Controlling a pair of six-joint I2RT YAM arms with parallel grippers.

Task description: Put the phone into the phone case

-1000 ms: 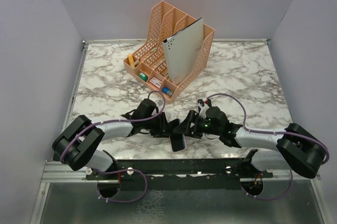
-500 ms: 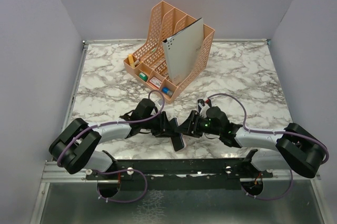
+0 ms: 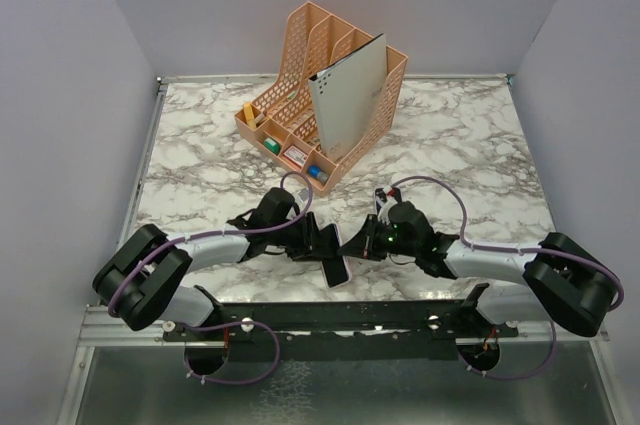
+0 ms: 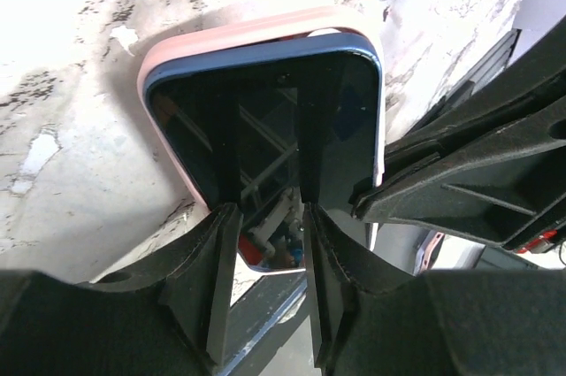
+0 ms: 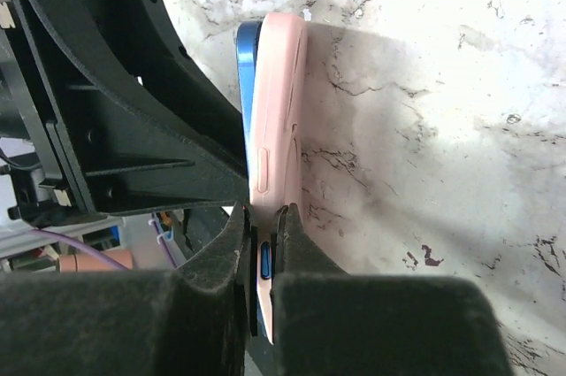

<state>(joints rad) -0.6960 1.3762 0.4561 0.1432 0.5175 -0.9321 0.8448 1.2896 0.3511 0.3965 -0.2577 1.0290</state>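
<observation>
The blue phone (image 4: 265,111) with its dark screen sits in the pink phone case (image 4: 221,35), propped on edge near the table's front. From above, the phone (image 3: 338,267) lies between the two arms. My left gripper (image 4: 265,212) has its jaws apart, and its fingertips rest against the screen's near edge. My right gripper (image 5: 263,217) is shut on the rim of the case (image 5: 281,93) and the phone (image 5: 245,75) from the other side. Seen from above, the left gripper (image 3: 322,245) and the right gripper (image 3: 353,247) meet over the phone.
An orange desk organizer (image 3: 300,55) with a grey folder (image 3: 350,95) and small items stands at the back centre. The metal rail (image 3: 330,317) of the table's front edge runs just in front of the phone. Grey walls close in both sides.
My right gripper has closed from wide open onto the phone and case edge. The left gripper has stayed against the screen, and the phone has barely shifted.
</observation>
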